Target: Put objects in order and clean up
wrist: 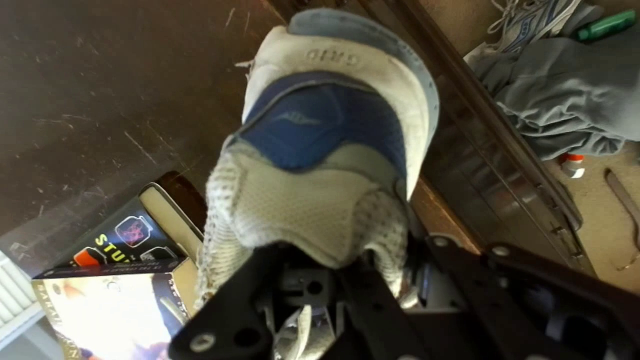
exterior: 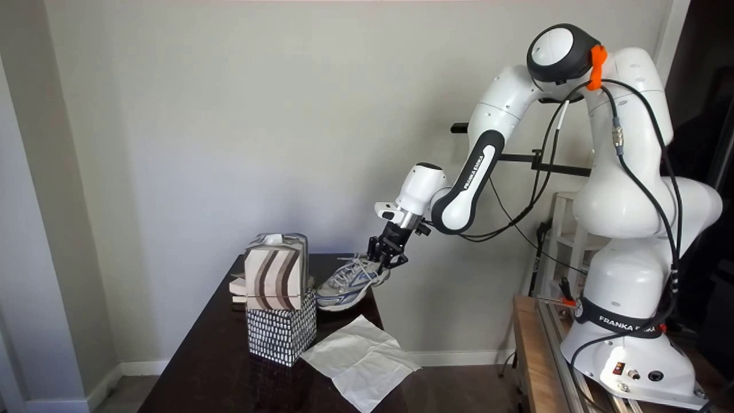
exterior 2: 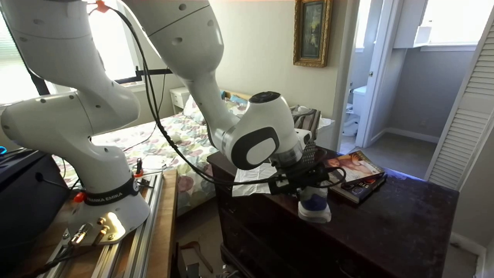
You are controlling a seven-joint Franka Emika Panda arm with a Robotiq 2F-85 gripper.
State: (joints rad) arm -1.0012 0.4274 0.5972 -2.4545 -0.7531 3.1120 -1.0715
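Looks like a home; shows, in an exterior view, a white floral fabric-covered bed (exterior 2: 193, 143) centre-left, rectangular gold-framed painting (exterior 2: 312, 33) upper right, white toilet (exterior 2: 359, 101) farther right.

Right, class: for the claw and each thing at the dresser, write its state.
Shoe: sole downward
Claw: at the shoe's collar; open or shut unclear
Books: closed, stacked
White sheet: unfolded, creased
Patterned box: standing, open or closed unclear
Striped bundle: resting on the box

A dark brown wooden dresser (exterior 2: 389, 227) stands on a beige floor (wrist: 595, 210). Beyond the dresser, in an exterior view, are a pale floral-covered bed (exterior 2: 189, 135), a gilt-framed painting (exterior 2: 312, 33) on a cream wall (exterior 2: 262, 46), a white louvered door (exterior 2: 463, 116), and a window (exterior 2: 455, 23) glaring with daylight.
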